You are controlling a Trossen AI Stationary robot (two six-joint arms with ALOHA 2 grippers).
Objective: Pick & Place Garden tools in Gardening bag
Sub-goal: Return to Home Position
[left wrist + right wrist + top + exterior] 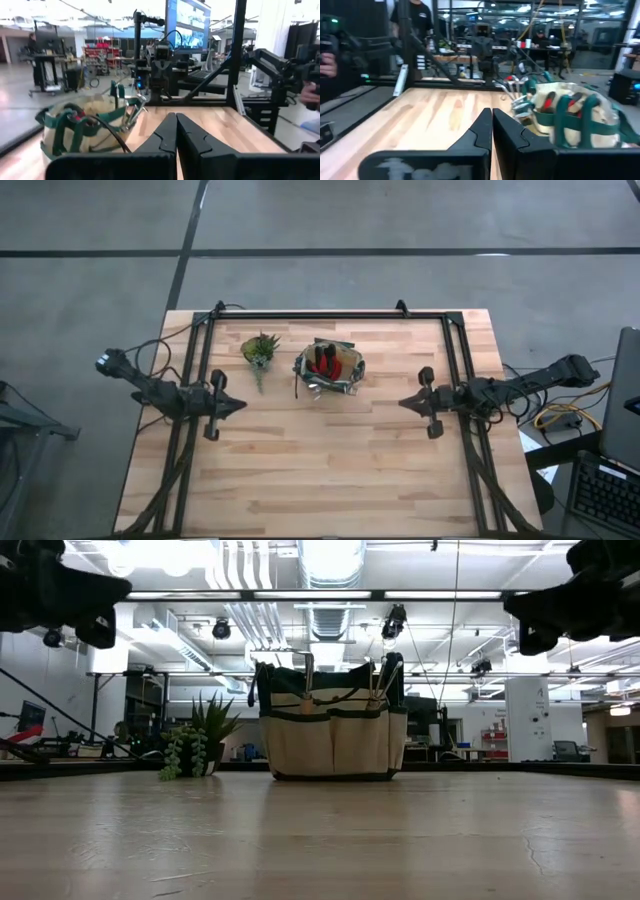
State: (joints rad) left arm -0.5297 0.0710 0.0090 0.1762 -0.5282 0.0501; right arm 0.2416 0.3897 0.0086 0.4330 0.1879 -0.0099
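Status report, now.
Left gripper, right gripper: jaws shut, empty, well apart from gardening bag. Bag upright, tools inside. Plant beside it, not in the way.

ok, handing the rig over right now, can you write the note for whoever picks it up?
Left gripper: shut, empty, raised above the table on its left side, tips toward the centre.
Right gripper: shut, empty, mirrored on the right side.
Gardening bag: upright at the far centre of the table, small plant beside it.
Done: metal tool ends stick up out of the bag, and a red-and-black item shows inside. No tool lies loose on the table.
Left: nothing to pick as far as these views show. Both arms look close to a rest pose.
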